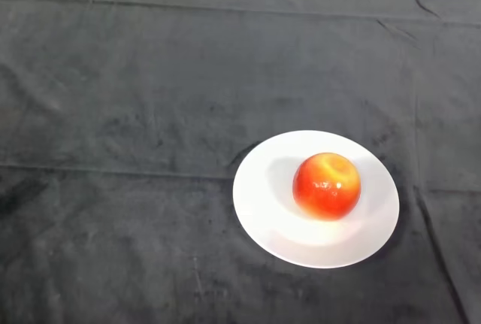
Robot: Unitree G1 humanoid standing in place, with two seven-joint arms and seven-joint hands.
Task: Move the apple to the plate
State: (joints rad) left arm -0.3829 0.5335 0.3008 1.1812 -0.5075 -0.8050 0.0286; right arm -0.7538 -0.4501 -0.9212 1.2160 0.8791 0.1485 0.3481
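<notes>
Apple (326,186) sits on white plate (259,211), its dimpled top tilted toward far right.

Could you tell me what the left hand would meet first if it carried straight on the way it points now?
That cannot be judged: no part of the robot shows in the head view. Only the apple shows, resting on the white plate on the dark cloth.

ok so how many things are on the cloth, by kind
apple: 1, red and orange, sitting on the plate
plate: 1, white, on the dark cloth
total: 2
</notes>
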